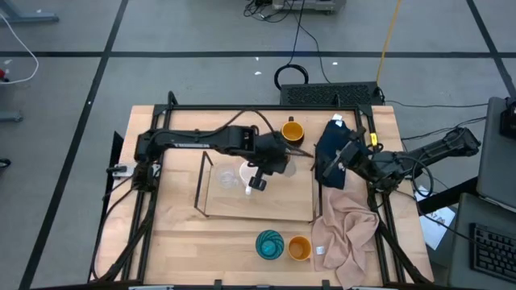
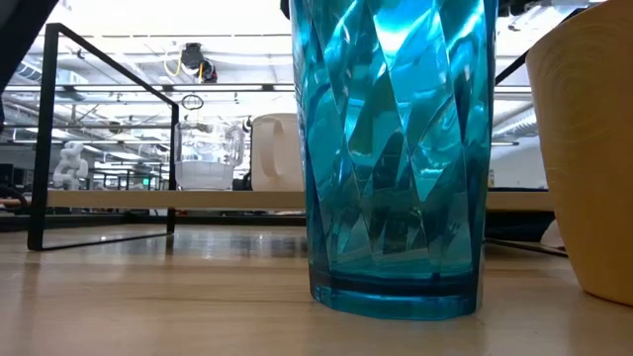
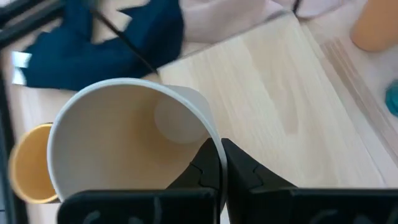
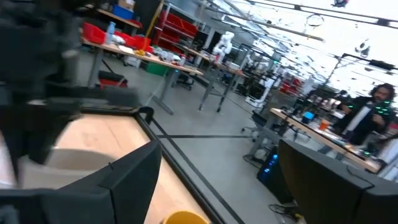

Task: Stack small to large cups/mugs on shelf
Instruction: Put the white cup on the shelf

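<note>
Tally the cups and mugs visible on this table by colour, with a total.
Clear glass: 1
White cups and mugs, one with its rim gripped by the left tool: 2
Dark mug with yellow inside: 1
Teal cup: 1
Orange cup: 1
Total: 6

I see a grey floor (image 1: 201, 32) crossed by dark lines around the light-wood tabletop (image 1: 185, 242), with cables (image 1: 302, 32) trailing off its far edge. Beyond it, workbenches (image 4: 149, 59), red bins (image 4: 180, 28) and ceiling lights (image 2: 119, 74) fill the workshop.
</note>
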